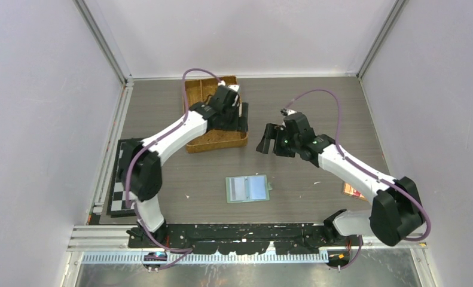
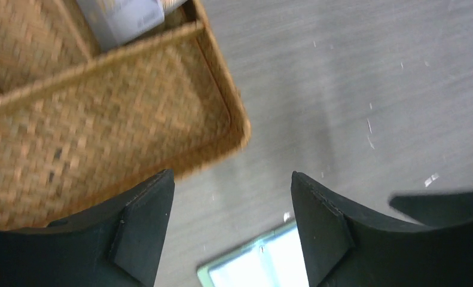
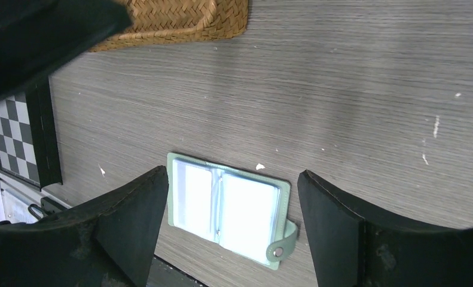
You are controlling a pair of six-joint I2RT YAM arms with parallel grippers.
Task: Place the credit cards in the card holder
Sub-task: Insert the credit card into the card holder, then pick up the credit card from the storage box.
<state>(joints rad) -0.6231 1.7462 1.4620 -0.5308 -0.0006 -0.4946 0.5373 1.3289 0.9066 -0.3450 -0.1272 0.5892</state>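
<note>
While both arms reach out over the table, the wallet lies open and flat at the lower centre of the top view, well apart from either claw. Its two halves face up inside the green border, with a pale grey pocket in the left half and a pale blue pocket in the right, side by side. In the right wrist view the pockets glare pale, and the snap tab sticks out at the wallet's lower right corner.

The left claw hangs at the upper centre of the top view, over the right edge of the tray. Its fingers are spread wide with nothing between them; below the gap, its own camera shows bare table and one corner of the wallet. A pale grey-blue box sits in the tray compartment at the top of that view, beyond a woven divider.

The right claw hangs just right of the tray, above the wallet in the frame. It is also spread wide and empty. Its camera looks down on the whole wallet, framed between the two fingers but lying on the table below them.

A checkerboard lies at the table's left edge. A small orange item peeks out beside the right arm, too hidden to identify.
</note>
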